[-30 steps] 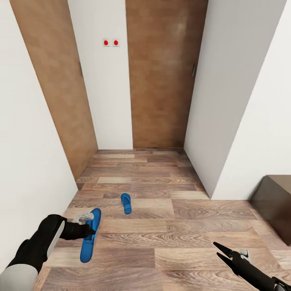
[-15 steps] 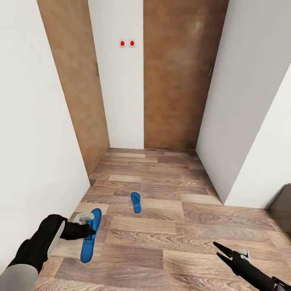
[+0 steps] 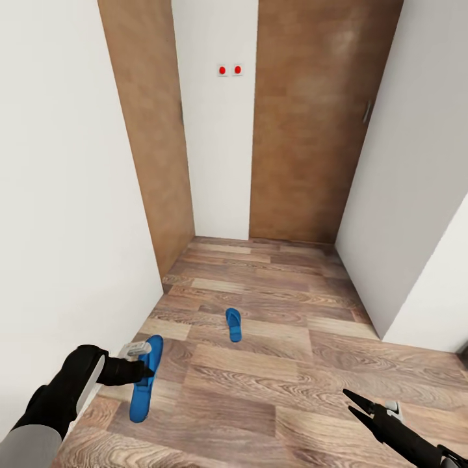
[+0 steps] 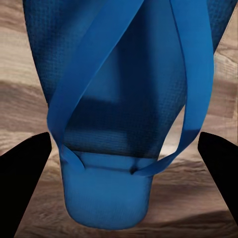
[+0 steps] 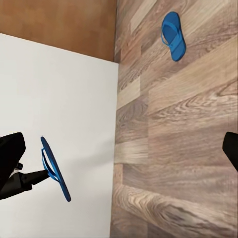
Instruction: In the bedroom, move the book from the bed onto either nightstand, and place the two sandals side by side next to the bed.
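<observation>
The left claw (image 3: 148, 372) is clamped on one flat bright blue slip-on sandal (image 3: 145, 378), carried clear of the wood-plank floor (image 3: 273, 390) near the white wall (image 3: 65, 214), and the left wrist camera has its blue straps (image 4: 124, 84) right up close between the dark fingertips (image 4: 22, 168). The second blue sandal (image 3: 234, 324) lies flat on the floor well ahead, at the mouth of the narrow hallway, toe end toward the brown wooden doors (image 3: 305, 123). Down at the right, the right claw (image 3: 351, 403) hangs over bare floor, fingers spread and holding nothing.

Bright, even, sharp; soft shadows
</observation>
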Robot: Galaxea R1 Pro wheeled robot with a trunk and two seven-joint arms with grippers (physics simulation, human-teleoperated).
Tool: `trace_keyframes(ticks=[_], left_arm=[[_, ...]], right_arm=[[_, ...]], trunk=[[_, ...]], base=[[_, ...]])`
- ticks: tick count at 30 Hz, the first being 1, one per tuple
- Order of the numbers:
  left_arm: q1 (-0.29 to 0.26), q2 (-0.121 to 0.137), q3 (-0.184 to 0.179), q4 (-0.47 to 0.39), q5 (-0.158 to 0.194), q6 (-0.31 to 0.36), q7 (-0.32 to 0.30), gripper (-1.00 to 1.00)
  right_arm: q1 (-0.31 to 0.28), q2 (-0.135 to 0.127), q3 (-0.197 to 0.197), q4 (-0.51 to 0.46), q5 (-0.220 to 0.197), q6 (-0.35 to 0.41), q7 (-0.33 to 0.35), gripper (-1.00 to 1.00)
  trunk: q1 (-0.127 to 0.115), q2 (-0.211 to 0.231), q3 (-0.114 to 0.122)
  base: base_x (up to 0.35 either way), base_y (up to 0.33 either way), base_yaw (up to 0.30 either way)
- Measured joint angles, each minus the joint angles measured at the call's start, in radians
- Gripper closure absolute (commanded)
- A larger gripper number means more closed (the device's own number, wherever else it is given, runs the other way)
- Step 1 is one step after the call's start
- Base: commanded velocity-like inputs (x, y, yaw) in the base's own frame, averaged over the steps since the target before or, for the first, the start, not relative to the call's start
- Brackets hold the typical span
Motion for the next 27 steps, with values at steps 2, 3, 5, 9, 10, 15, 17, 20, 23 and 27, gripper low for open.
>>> trace_keyframes(ticks=[2,3,5,9,10,15,17,20,23,27], left_arm=[[0.000,0.000,0.000,0.000,0.000,0.000,0.001,1.00],[0.000,0.000,0.000,0.000,0.000,0.000,0.001,1.00],[0.000,0.000,0.000,0.000,0.001,0.000,0.001,1.00],[0.000,0.000,0.000,0.001,0.001,0.000,0.002,1.00],[0.000,0.000,0.000,0.001,0.001,0.000,0.002,1.00],[0.000,-0.004,-0.001,0.001,0.001,0.000,0.003,1.00],[0.000,-0.005,-0.001,0.001,0.000,0.000,0.003,1.00],[0.000,-0.006,-0.001,0.001,0.000,0.000,0.003,1.00],[0.000,-0.006,-0.001,0.001,0.000,0.000,0.003,1.00],[0.000,-0.006,0.000,0.000,0.000,0.000,0.002,1.00]], right_arm=[[0.000,0.000,0.000,0.000,0.000,0.000,0.000,-1.00],[0.000,0.000,0.000,0.000,0.000,0.000,0.000,-1.00],[0.000,0.000,0.001,-0.001,0.000,0.000,0.000,-1.00],[0.000,0.000,0.001,-0.001,0.000,0.000,-0.001,-1.00],[0.000,0.000,0.001,-0.001,0.000,0.000,-0.001,-1.00],[0.000,0.000,0.001,-0.001,0.000,0.000,-0.001,-1.00],[0.000,0.000,0.001,-0.001,0.000,0.000,-0.001,-1.00],[0.000,0.000,0.001,-0.001,0.000,0.000,0.000,-1.00],[0.000,0.000,0.001,-0.001,0.000,0.000,0.000,-1.00],[0.000,0.000,0.001,-0.001,0.000,0.000,0.001,-1.00]], trunk=[[0.000,0.000,0.000],[0.000,0.000,0.000],[0.000,0.000,0.000],[0.000,0.000,0.000],[0.000,0.000,0.000],[0.000,0.000,0.000],[0.000,0.000,0.000],[0.000,0.000,0.000],[0.000,0.000,0.000],[0.000,0.000,0.000]], base=[[0.000,0.000,0.196],[0.000,0.000,0.196],[0.000,0.000,0.195],[0.000,0.000,0.193],[0.000,0.000,0.190],[0.000,0.000,0.188],[0.000,0.000,0.186],[0.000,0.000,0.186],[0.000,0.000,0.186],[0.000,0.000,0.184]])
